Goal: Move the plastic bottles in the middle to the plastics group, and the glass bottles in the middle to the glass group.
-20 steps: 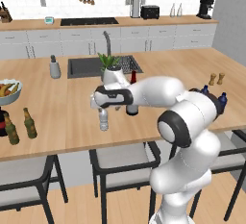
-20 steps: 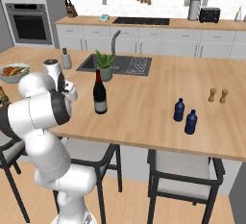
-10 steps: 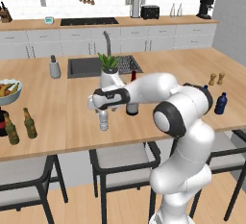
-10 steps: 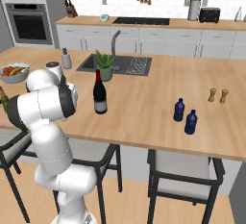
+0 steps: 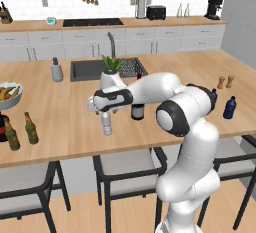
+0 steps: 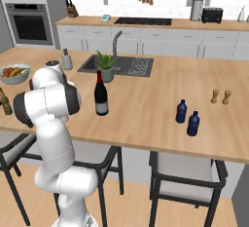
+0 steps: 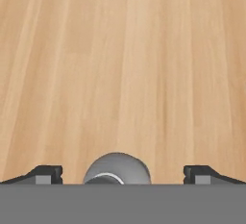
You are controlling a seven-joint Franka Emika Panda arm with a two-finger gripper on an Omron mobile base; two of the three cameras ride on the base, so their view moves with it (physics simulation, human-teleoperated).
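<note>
- the gripper point(image 7: 120, 172) hangs right over the clear water bottle point(image 5: 106, 124), its fingers wide apart on each side of the cap, holding nothing.
- the bottle stands on the counter point(image 5: 70, 122), far from the blue bottles point(image 6: 187, 118) where it belongs.

Both base views look forward and down over the table point(image 5: 60, 137) toward the sink point(image 5: 90, 69), one from the arm's left, one from its right. The hand view faces straight down, close above the table.
</note>
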